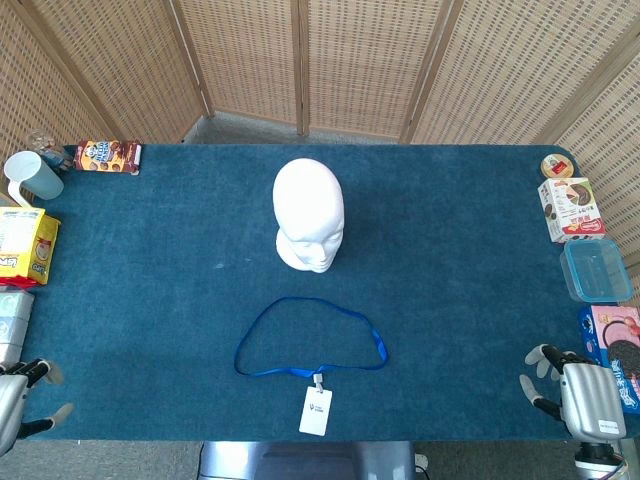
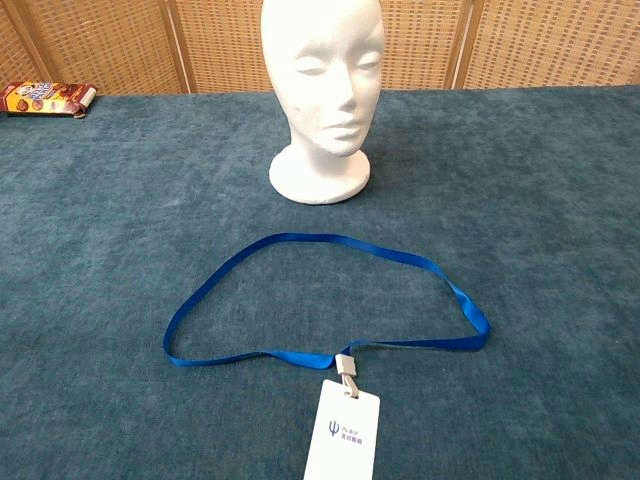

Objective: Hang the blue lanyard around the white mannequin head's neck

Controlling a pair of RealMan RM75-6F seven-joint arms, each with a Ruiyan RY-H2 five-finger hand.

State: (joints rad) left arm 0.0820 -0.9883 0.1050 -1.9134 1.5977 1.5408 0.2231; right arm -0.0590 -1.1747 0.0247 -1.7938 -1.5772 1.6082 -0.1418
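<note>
From the head view, the white mannequin head (image 1: 309, 215) stands upright near the middle of the bench (image 1: 450, 300), which is covered in dark teal cloth. Just in front of it, apart from its base, the blue lanyard (image 1: 310, 338) lies flat in an open loop, and a white badge card (image 1: 316, 411) is clipped to the strap's near side, by the bench's front edge. The left hand (image 1: 22, 400) shows at the lower left corner, fingers spread and grasping nothing. The right hand (image 1: 575, 392) sits at the lower right corner, also released, fingers apart and pointing inward; both are well apart from the lanyard. Along the left edge are a pale blue cup (image 1: 34, 176), a brown snack packet (image 1: 108, 156) and a yellow box (image 1: 26, 246). Along the right edge are a small round tin (image 1: 556, 166), a biscuit box (image 1: 572, 209), a clear blue-tinted container (image 1: 596, 269) and a pink cookie package (image 1: 616, 340), which may be touching the right hand, though the angle leaves that unclear.

From the chest view, the mannequin head (image 2: 322, 95) faces the camera on its round base. The lanyard (image 2: 330, 300) spreads across the cloth in front of it, loop open, with the metal clip and badge card (image 2: 342, 432) at the near side. The snack packet (image 2: 47, 98) lies at the far left. Neither hand appears here.
</note>
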